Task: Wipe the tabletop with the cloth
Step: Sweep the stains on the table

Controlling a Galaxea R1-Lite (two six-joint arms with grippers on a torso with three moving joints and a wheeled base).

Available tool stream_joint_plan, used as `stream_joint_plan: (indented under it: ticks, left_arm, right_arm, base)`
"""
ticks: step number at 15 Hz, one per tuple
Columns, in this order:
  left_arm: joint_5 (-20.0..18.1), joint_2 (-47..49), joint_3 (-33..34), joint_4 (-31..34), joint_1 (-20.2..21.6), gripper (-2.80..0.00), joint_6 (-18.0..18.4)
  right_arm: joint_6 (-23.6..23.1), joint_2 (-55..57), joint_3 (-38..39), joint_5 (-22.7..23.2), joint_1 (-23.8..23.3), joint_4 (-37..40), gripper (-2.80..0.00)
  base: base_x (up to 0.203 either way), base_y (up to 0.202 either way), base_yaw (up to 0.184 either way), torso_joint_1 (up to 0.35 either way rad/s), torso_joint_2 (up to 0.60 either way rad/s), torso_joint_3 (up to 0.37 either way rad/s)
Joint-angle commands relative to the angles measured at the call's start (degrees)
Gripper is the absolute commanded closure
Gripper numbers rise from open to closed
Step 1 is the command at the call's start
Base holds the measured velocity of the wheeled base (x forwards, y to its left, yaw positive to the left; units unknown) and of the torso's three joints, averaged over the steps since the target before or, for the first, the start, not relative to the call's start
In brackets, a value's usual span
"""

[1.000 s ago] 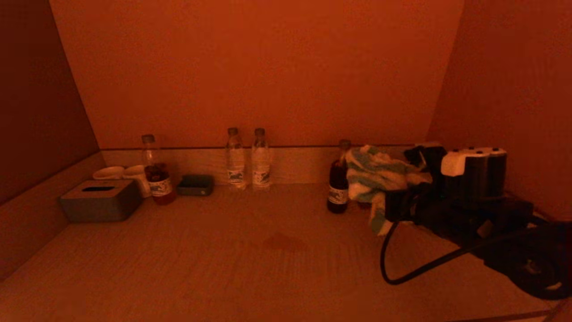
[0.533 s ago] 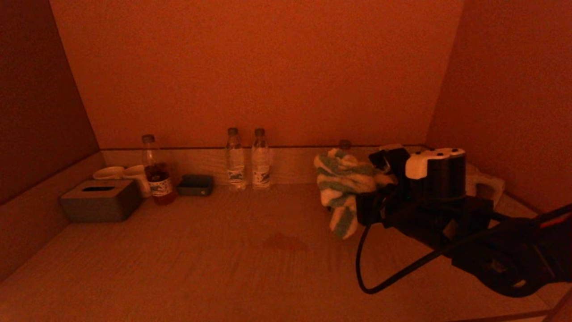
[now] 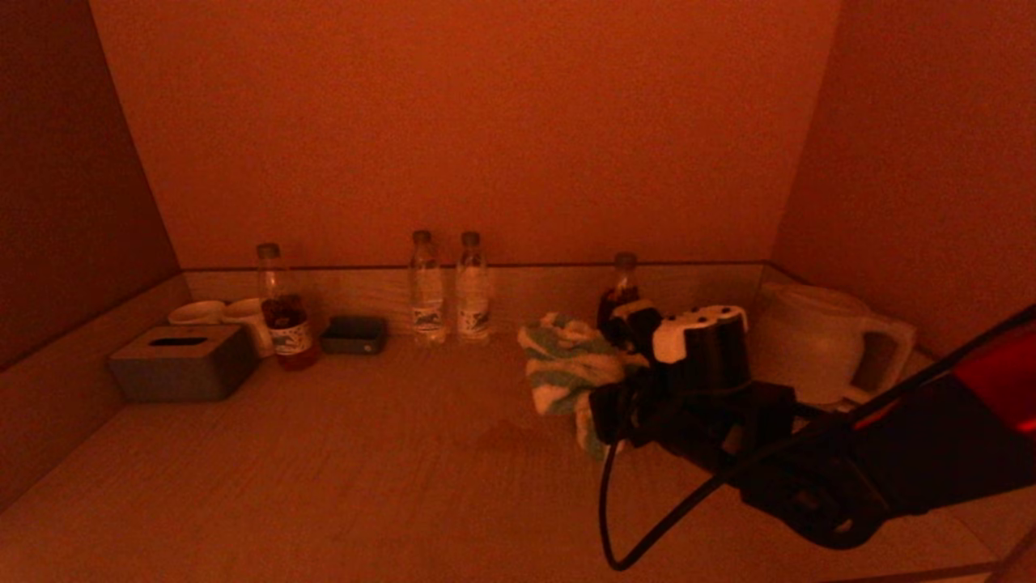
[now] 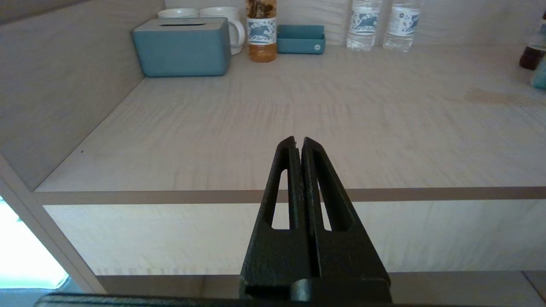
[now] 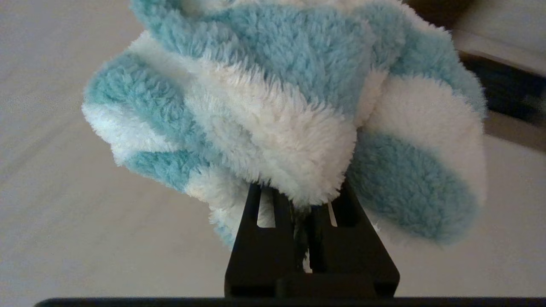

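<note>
My right gripper point(image 3: 603, 380) is shut on a fluffy blue-and-white striped cloth point(image 3: 566, 372) and holds it just above the pale wooden tabletop point(image 3: 364, 470), right of centre. In the right wrist view the cloth point(image 5: 290, 111) bunches over the fingertips and hides them. A faint darker stain point(image 3: 514, 437) lies on the tabletop just left of the cloth; it also shows in the left wrist view point(image 4: 490, 96). My left gripper point(image 4: 297, 140) is shut and empty, parked in front of the table's front edge, out of the head view.
Along the back wall stand a tissue box point(image 3: 182, 363), two mugs point(image 3: 222, 317), a bottle of reddish drink point(image 3: 283, 312), a small tray point(image 3: 354, 334), two water bottles point(image 3: 447, 287) and a dark bottle point(image 3: 619, 293). A white kettle point(image 3: 817, 340) stands at the right. Walls close both sides.
My right gripper has carried the cloth leftward and lower, from beside the dark bottle toward the stain. The kettle is now uncovered behind the arm.
</note>
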Motion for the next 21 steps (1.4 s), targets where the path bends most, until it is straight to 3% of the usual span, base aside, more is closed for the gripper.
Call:
stream_joint_plan:
  ticks: [1, 9, 13, 21]
  left_arm:
    - [0.0, 0.0, 0.0, 0.0, -0.1, 0.0, 0.0]
    - [0.0, 0.0, 0.0, 0.0, 0.0, 0.0, 0.0]
    - [0.0, 0.0, 0.0, 0.0, 0.0, 0.0, 0.0]
    - [0.0, 0.0, 0.0, 0.0, 0.0, 0.0, 0.0]
  right_arm:
    - [-2.0, 4.0, -0.2, -0.1, 2.5, -6.6, 0.0]
    - [-3.1, 5.6, -1.4, -0.1, 4.2, -8.1, 0.0]
    - [-5.1, 13.8, -6.2, -0.2, 5.1, -13.9, 0.0]
    - [-9.4, 21.7, -8.1, -0.2, 6.9, -21.1, 0.0]
  base:
    - [0.0, 0.0, 0.0, 0.0, 0.0, 0.0]
    - [0.0, 0.0, 0.0, 0.0, 0.0, 0.0]
    - [0.0, 0.0, 0.0, 0.0, 0.0, 0.0]
    - [0.0, 0.0, 0.0, 0.0, 0.0, 0.0]
